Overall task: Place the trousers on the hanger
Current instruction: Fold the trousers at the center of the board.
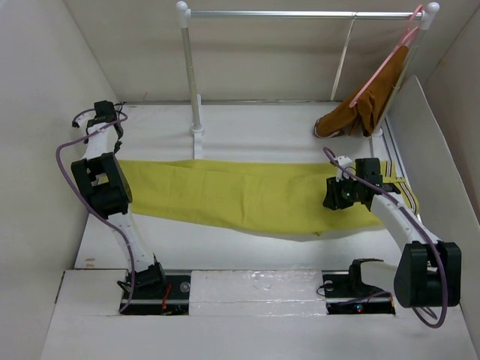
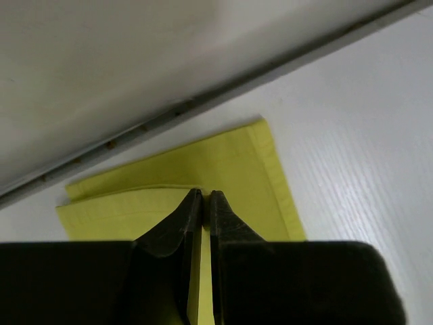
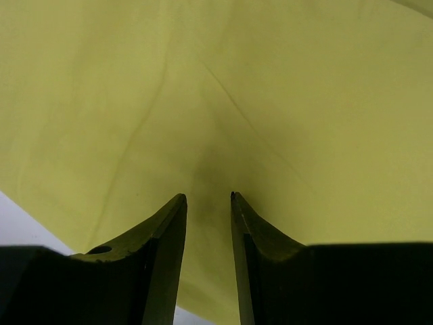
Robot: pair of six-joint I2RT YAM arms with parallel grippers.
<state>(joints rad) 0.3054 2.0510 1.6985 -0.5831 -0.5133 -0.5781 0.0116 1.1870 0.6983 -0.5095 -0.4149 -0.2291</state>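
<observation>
White table [image 1: 247, 124] carries the trousers [image 1: 247, 196]; left gripper [image 2: 203, 198] clenched on the hem, right gripper [image 3: 206, 198] part-open against cloth. Lift both ends evenly.

The yellow trousers [image 1: 247, 195] are lying right across the table [image 1: 262, 127]. The rail post [image 1: 191, 75] is standing just behind them.

Overhead view; wrist close-ups on trousers [image 1: 247, 196]

Plain off-white walls [image 1: 45, 90] enclose a white table [image 1: 247, 127], with a metal rail [image 1: 300, 13] across the back.
</observation>
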